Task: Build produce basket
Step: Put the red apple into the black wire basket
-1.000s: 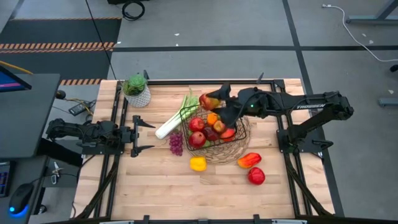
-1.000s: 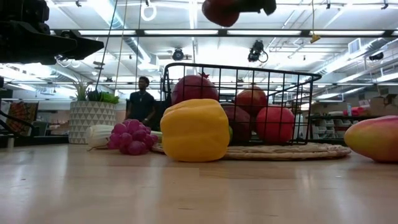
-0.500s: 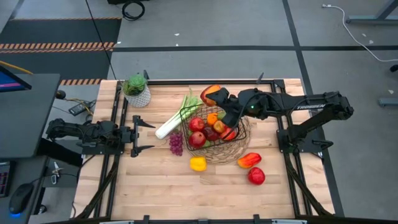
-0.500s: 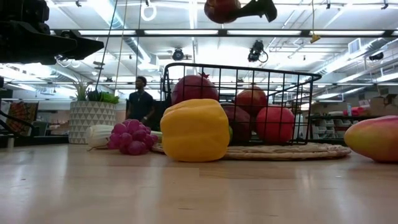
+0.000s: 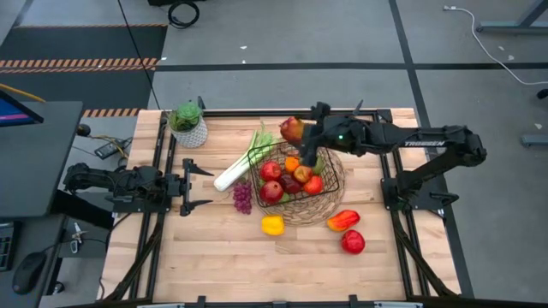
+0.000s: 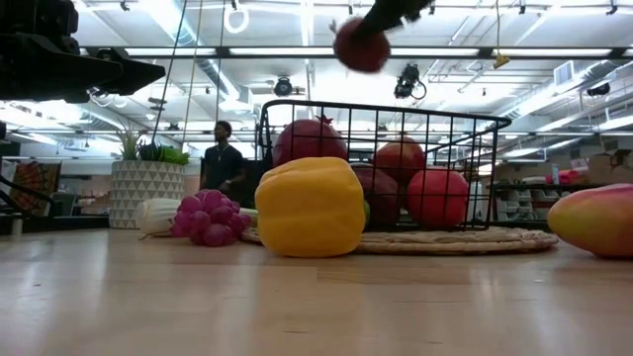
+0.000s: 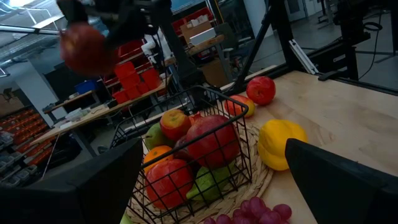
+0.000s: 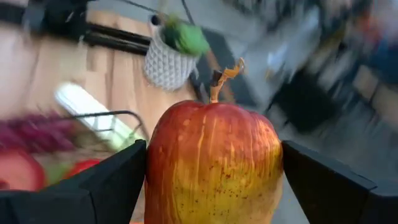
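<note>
The basket sits at the centre of the table in the high view, part-filled with fruit — my right pincer grips a red apple above its upper edge; my left pincer gapes, mid-left.

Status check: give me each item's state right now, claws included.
Right claw: shut on apple, raised over basket's far edge.
Apple: held, airborne.
Left claw: open, empty, at table's left.
Basket: upright, partly filled.
Yellow pepper: on table, outside basket.
Leek: lying on table.
</note>
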`<state>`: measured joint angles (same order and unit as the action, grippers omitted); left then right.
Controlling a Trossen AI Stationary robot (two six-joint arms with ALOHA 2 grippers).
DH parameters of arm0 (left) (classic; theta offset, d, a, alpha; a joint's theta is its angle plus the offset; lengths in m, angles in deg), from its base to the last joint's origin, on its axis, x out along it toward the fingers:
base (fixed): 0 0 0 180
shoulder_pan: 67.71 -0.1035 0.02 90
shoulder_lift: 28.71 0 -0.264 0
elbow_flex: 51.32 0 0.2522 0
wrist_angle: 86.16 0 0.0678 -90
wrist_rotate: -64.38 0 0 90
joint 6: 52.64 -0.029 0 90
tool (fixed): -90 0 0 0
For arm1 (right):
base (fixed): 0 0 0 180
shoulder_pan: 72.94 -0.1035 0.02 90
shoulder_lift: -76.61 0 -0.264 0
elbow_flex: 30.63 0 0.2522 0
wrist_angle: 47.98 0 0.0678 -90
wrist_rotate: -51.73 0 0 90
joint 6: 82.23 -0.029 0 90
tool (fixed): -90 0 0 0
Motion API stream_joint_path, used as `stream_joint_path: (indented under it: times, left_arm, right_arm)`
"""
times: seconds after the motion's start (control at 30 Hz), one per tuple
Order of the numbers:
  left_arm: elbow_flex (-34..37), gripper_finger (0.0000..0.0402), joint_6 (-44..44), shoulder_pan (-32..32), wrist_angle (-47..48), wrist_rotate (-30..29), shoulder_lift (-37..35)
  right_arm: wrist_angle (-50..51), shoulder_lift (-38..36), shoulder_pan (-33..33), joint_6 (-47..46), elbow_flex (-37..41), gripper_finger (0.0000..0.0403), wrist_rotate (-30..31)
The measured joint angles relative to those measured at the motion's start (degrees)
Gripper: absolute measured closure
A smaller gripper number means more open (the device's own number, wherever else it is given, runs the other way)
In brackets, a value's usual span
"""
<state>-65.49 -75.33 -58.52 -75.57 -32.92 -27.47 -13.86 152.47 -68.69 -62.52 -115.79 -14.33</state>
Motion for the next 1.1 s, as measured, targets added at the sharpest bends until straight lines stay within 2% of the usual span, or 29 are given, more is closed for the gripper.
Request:
stream_joint_path:
  times: [0.23,0.3,0.37,0.5,0.67,0.93,1.1]
  left_arm:
    - [0.0,0.0002,0.0,0.0,0.0,0.0,0.0]
    - [0.0,0.0002,0.0,0.0,0.0,0.0,0.0]
    - [0.0,0.0002,0.0,0.0,0.0,0.0,0.0]
    - [0.0,0.0002,0.0,0.0,0.0,0.0,0.0]
    - [0.0,0.0002,0.0,0.0,0.0,0.0,0.0]
    - [0.0,0.0002,0.0,0.0,0.0,0.0,0.0]
    - [0.0,0.0002,0.0,0.0,0.0,0.0,0.0]
  right_arm:
    - [1.5,0.1,1.8,-37.7,6.2,0.0037,-2.0]
    - [4.2,0.1,3.4,-47.1,6.3,0.0037,-7.3]
    - [7.5,0.1,5.3,-52.4,6.3,0.0037,-15.1]
    - [10.5,0.1,8.5,-60.0,6.3,0.0037,-30.0]
    - [6.0,0.1,13.4,-65.1,6.3,0.0037,-47.3]
    - [-1.2,0.1,18.4,-77.9,6.3,0.0037,-65.6]
    - [-10.6,0.0,18.5,-78.7,6.3,0.0037,-74.8]
